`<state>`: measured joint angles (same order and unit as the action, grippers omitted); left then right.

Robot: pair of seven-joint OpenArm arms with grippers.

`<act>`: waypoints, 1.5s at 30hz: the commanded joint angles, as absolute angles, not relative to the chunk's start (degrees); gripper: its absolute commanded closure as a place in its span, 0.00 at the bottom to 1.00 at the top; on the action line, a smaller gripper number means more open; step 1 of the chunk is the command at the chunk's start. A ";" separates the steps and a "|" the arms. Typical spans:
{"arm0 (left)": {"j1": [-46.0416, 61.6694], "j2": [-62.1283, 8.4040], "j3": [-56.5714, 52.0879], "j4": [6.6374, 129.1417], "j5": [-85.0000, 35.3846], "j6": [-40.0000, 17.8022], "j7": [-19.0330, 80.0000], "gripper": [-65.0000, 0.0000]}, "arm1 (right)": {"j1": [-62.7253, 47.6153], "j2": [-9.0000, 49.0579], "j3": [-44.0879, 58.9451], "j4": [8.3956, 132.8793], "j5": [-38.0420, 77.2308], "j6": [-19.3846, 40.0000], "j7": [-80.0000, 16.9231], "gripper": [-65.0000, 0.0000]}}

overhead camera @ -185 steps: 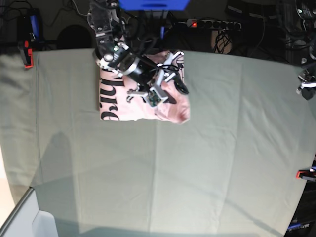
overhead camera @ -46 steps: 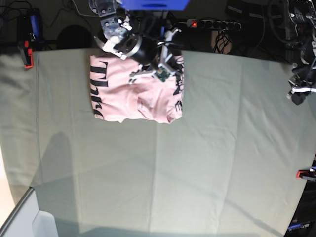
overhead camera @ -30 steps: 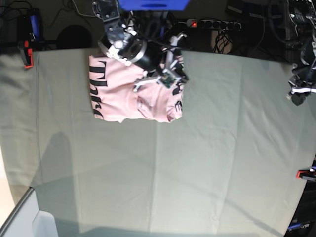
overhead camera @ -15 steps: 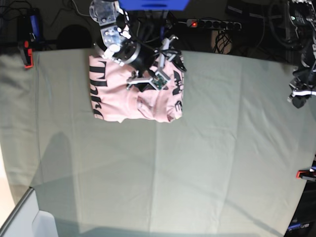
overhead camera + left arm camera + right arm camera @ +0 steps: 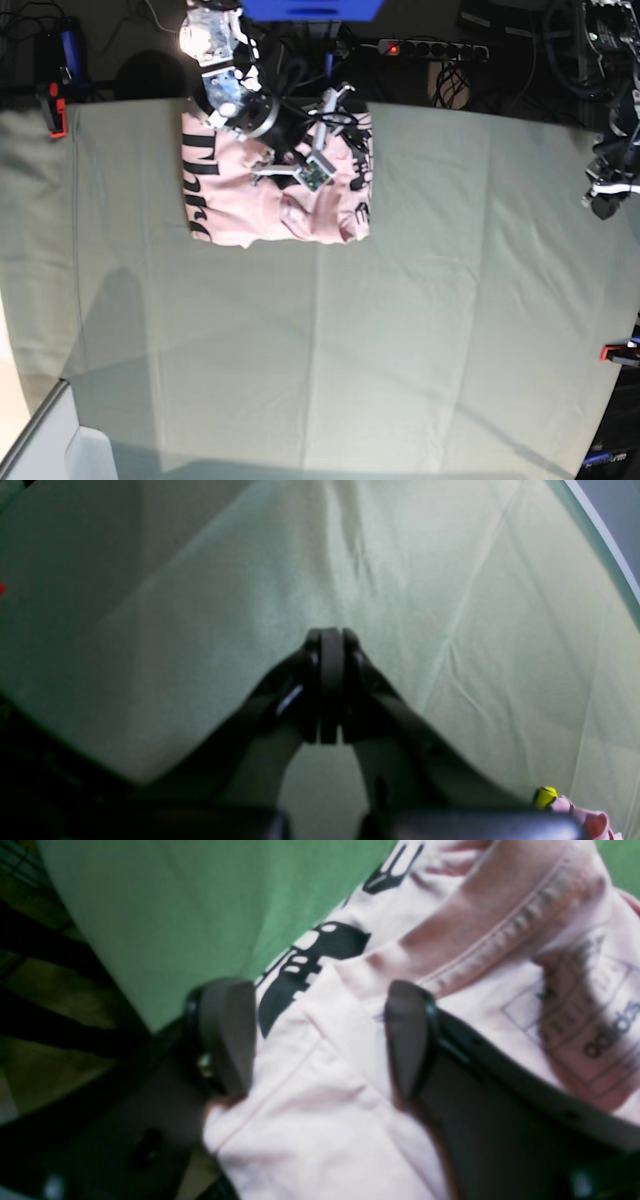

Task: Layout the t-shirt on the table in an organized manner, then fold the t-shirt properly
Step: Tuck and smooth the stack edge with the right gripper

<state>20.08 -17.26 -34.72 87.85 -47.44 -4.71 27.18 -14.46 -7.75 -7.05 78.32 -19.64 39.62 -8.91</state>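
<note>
The pale pink t-shirt [image 5: 255,200] with black lettering lies folded into a rough rectangle at the far left-centre of the table [image 5: 400,330]. My right gripper [image 5: 293,168] hangs over the shirt's upper middle. In the right wrist view it [image 5: 320,1040] is open, with both dark fingers [image 5: 227,1035] spread over bunched pink fabric [image 5: 325,1100] and a stitched hem and printed label to the right. My left gripper [image 5: 601,200] is over the table's far right part. In the left wrist view it [image 5: 330,645] is shut and empty above bare cloth.
Red-and-black clamps sit at the far left corner [image 5: 56,112] and the right edge [image 5: 618,352]. A power strip [image 5: 430,47] and cables lie behind the table. A pale bin corner [image 5: 60,445] is at the front left.
The shirt was shifted left and squared up since the oldest frame. In the last second my right gripper has drifted slightly left and down over it. The left arm barely moved.
</note>
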 commanded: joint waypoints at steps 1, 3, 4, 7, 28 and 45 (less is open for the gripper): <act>19.91 -18.24 -35.21 88.75 -47.87 -5.23 26.15 1.00 | -14.20 -8.13 -7.52 78.55 -19.03 40.00 -8.31 0.53; 19.91 -18.24 -35.21 88.75 -47.87 -5.23 26.15 1.00 | -13.67 -8.13 -7.43 78.46 -19.03 40.00 -8.57 0.65; 19.91 -18.24 -35.21 88.75 -47.87 -5.23 26.15 1.00 | -13.76 -8.13 -7.25 78.46 -19.03 40.00 -8.57 0.71; 19.91 -18.24 -35.21 88.75 -47.87 -5.23 26.15 1.00 | -13.67 -8.22 -7.16 78.90 -19.03 40.00 -8.57 0.90; 19.82 -18.24 -35.30 88.66 -47.78 -5.23 26.15 1.00 | -14.37 -9.00 -10.51 83.38 -18.77 40.00 -8.57 0.97; 19.82 -18.95 -35.30 88.57 -47.78 -5.23 26.15 1.00 | -13.67 -9.00 -14.73 83.38 -18.59 40.00 -8.40 0.97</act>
<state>19.99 -17.96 -34.76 87.83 -47.44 -4.71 27.18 -14.15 -8.45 -14.48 82.56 -19.73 39.64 -9.89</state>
